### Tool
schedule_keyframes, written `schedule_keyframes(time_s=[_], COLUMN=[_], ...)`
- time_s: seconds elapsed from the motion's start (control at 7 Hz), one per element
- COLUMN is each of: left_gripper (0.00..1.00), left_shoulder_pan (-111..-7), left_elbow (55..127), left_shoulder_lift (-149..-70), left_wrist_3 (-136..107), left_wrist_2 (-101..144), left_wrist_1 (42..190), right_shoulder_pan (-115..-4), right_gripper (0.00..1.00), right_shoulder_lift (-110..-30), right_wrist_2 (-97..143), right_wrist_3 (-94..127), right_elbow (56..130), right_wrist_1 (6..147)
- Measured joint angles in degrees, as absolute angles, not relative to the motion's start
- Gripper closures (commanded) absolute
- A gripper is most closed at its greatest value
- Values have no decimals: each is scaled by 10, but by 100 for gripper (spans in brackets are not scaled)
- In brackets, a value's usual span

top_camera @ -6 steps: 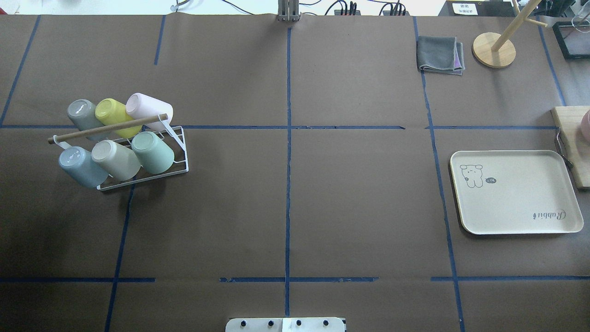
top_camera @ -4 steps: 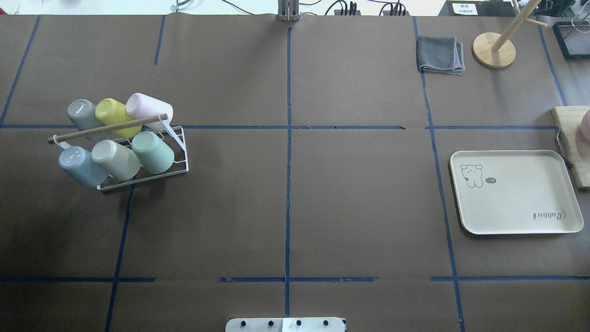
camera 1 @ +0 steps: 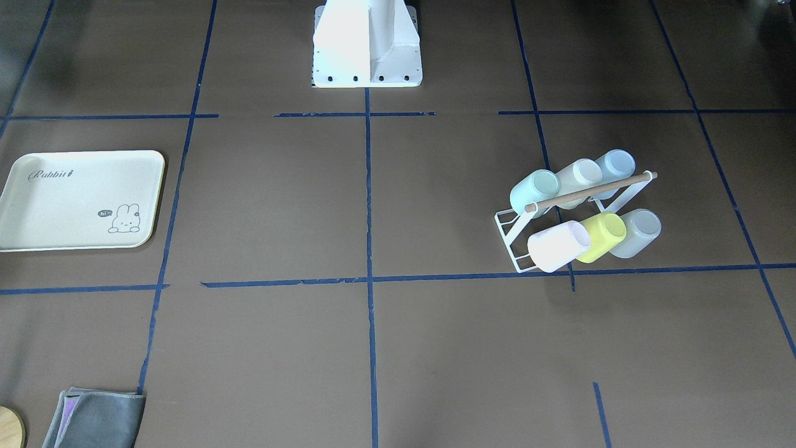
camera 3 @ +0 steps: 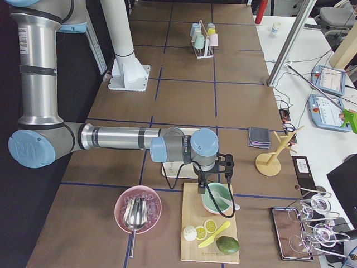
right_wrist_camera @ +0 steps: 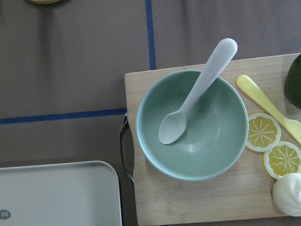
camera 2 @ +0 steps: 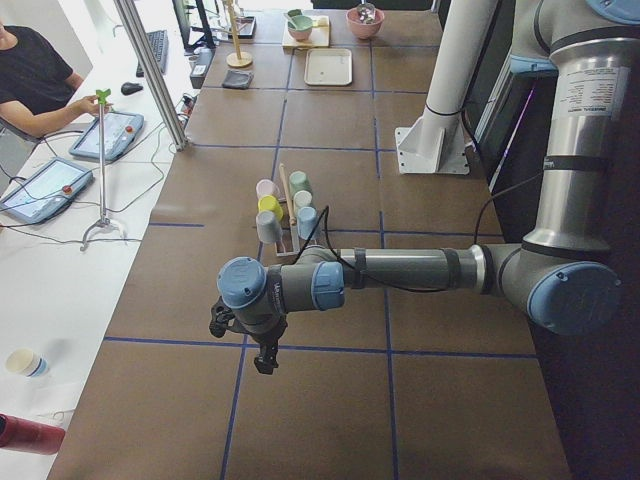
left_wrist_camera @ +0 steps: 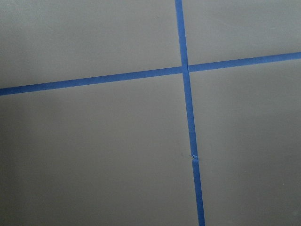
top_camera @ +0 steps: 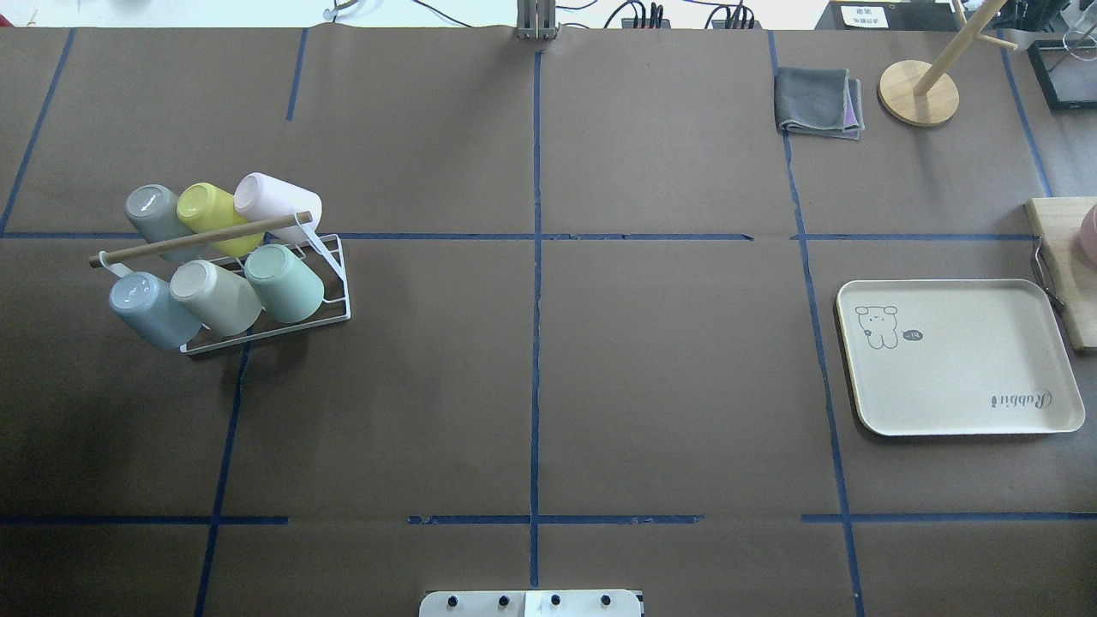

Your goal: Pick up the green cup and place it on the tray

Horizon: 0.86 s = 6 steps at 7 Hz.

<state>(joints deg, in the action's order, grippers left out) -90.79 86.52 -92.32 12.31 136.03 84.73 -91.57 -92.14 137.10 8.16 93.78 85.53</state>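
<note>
The green cup is a pale mint tumbler lying tilted on a white wire rack at the table's left side, at the rack's right end in the front row. It also shows in the front-facing view. The cream tray with "Rabbit" lettering lies far to the right, with nothing on it. My left gripper hangs over bare table well short of the rack, seen only in the exterior left view. My right gripper hovers over a green bowl beside the tray. I cannot tell whether either is open or shut.
Several other cups fill the rack, among them yellow, pink and blue. A wooden board with a green bowl, spoon and lemon slices lies right of the tray. A grey cloth and wooden stand sit at back right.
</note>
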Motion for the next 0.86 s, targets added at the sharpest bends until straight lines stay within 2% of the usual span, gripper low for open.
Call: schedule_keyframes(time_s=[0.86], left_gripper=[0], left_shoulder_pan=[-908], left_elbow=[866], left_shoulder_lift=[-922], left_wrist_3=[124], left_wrist_2=[1361], left_wrist_1=[848], right_shoulder_pan=[-889], right_gripper=[0], right_shoulder_lift=[-892], right_wrist_2=[1377], right_wrist_3=[90], right_elbow=[939], right_wrist_1=[855])
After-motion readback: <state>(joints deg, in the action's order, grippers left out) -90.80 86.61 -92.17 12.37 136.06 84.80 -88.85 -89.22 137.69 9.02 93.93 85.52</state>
